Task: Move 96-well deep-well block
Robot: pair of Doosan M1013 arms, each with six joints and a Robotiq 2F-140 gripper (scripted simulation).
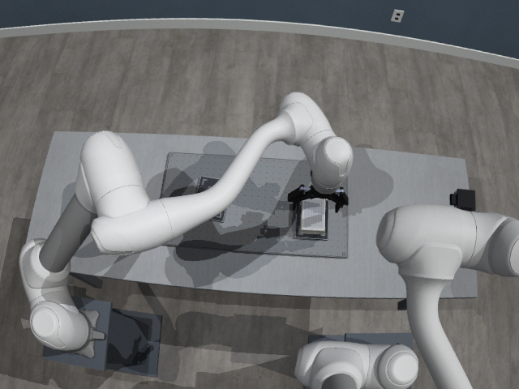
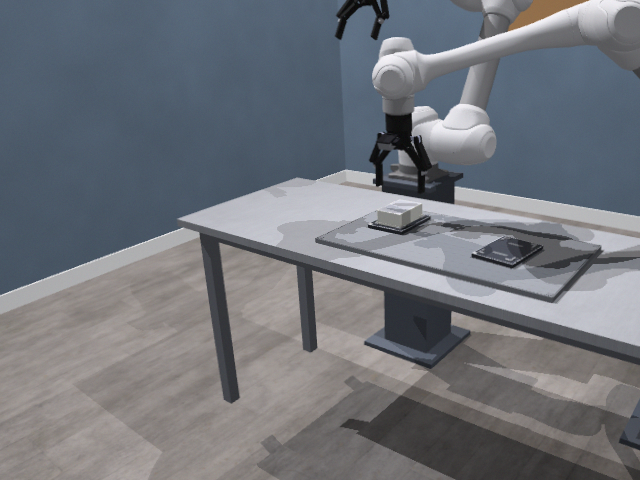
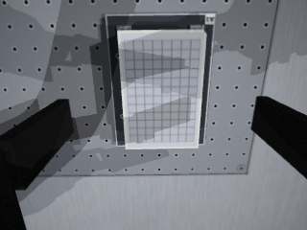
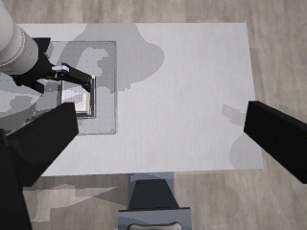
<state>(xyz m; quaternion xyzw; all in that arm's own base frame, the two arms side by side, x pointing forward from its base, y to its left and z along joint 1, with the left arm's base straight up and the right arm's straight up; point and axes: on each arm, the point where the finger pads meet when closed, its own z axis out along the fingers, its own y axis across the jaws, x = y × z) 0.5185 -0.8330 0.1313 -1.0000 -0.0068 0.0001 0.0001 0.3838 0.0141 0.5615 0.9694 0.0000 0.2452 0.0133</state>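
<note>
The white deep-well block is in nest N2 and looks level. The nest's A1 label is at the upper right in the left wrist view; the nearest block corner looks clipped, but well A1 itself cannot be read. Nest N1 is empty where visible, partly hidden under the left arm in the top view. My left gripper is open above the block, its fingers clear of it. My right gripper is open and empty, high up.
Both nests stand on a perforated plate on the grey table. The left arm spans over N1 and the plate. The right arm hangs over the table's right end. A black part shows there, unclear what.
</note>
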